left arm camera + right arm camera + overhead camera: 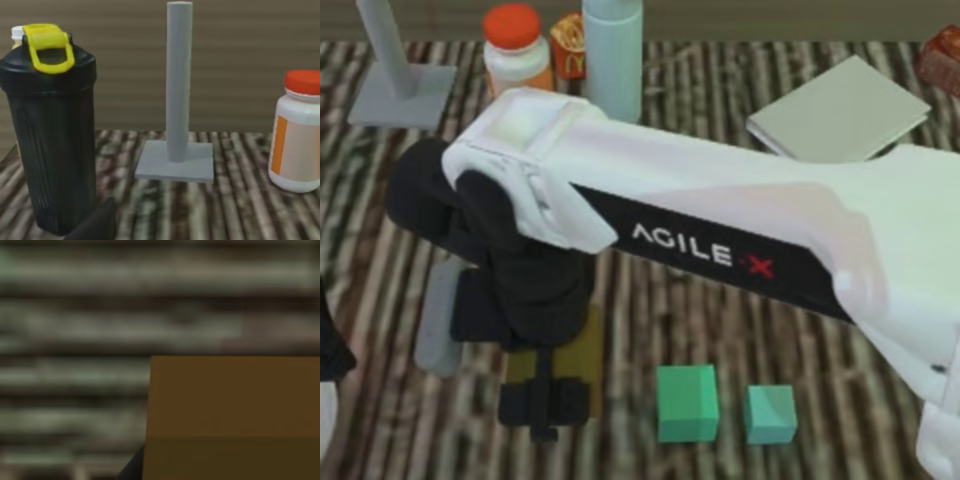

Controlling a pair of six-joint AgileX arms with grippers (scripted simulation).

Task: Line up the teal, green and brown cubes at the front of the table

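The mustard-brown cube (588,352) is held up above the front left of the table (650,320), mostly hidden under my right gripper (544,408). That arm reaches across from the right and the gripper is shut on the cube. In the right wrist view the brown cube (235,415) fills the near corner, and a dark finger (133,466) lies against its side. To the right of it, the mint-green cube (687,403) and the smaller teal cube (769,414) rest side by side near the front edge. My left arm (328,362) stays parked at the left edge.
Along the back stand a grey post on a flat base (395,75), a white bottle with an orange lid (517,50), a red-and-yellow box (568,45) and a tall pale bottle (612,55). A pale book (840,108) lies back right. A black shaker with a yellow lid (50,130) stands by the left arm.
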